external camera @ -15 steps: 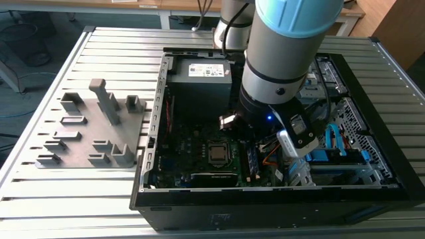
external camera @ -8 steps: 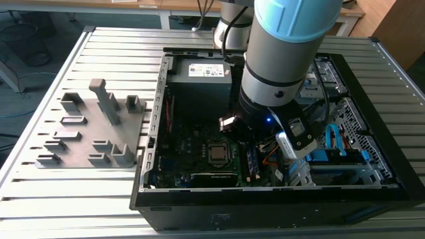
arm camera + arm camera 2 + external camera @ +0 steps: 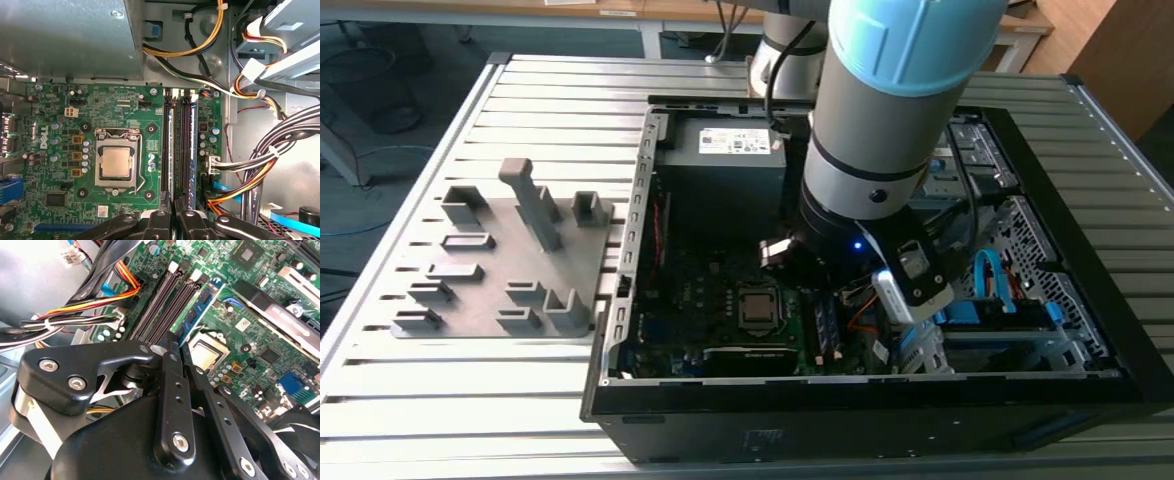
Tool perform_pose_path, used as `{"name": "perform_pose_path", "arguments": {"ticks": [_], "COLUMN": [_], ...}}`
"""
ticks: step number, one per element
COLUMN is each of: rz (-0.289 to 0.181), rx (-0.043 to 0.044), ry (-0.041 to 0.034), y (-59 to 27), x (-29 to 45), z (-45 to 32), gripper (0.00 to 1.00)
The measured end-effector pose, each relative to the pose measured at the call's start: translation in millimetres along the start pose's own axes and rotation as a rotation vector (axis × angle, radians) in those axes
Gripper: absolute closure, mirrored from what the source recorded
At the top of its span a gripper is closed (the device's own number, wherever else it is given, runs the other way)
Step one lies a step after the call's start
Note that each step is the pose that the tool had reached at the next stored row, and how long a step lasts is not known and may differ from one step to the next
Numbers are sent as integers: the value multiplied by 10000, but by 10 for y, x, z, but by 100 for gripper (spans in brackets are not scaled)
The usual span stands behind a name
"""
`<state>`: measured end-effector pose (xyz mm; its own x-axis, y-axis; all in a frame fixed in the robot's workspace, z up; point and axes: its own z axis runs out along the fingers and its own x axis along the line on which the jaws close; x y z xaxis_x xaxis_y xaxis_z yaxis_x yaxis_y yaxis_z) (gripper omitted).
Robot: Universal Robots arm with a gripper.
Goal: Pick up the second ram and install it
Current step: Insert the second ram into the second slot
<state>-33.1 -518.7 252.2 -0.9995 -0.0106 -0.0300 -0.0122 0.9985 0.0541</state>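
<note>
Arm (image 3: 874, 130) reaches steeply down, wrist low. Pincer (image 3: 176, 347) points downward, fingers (image 3: 170, 385) drawn close together, tips nearly meeting; same narrow gap in first wrist view (image 3: 172, 220).

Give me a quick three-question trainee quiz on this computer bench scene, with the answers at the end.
1. True or false: the grey holder block lies inside the computer case.
2. In the first wrist view, the gripper lines up with which of these? A. the memory slots B. the grey holder block C. a keyboard
3. Fill in: on the motherboard, the square metal part in the socket beside the memory slots is the ____.

Key: 1 false; 2 A; 3 processor.
</note>
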Motion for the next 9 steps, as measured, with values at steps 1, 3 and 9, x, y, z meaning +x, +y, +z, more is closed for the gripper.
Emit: {"name": "perform_pose_path", "arguments": {"ticks": [1,3,9], "rz": [0,0,0], "rx": [1,0,0], "ry": [0,0,0], "y": [-1,-2,-5], "x": [0,1,3], "z": [12,37,92], "gripper": [86,86,86]}}
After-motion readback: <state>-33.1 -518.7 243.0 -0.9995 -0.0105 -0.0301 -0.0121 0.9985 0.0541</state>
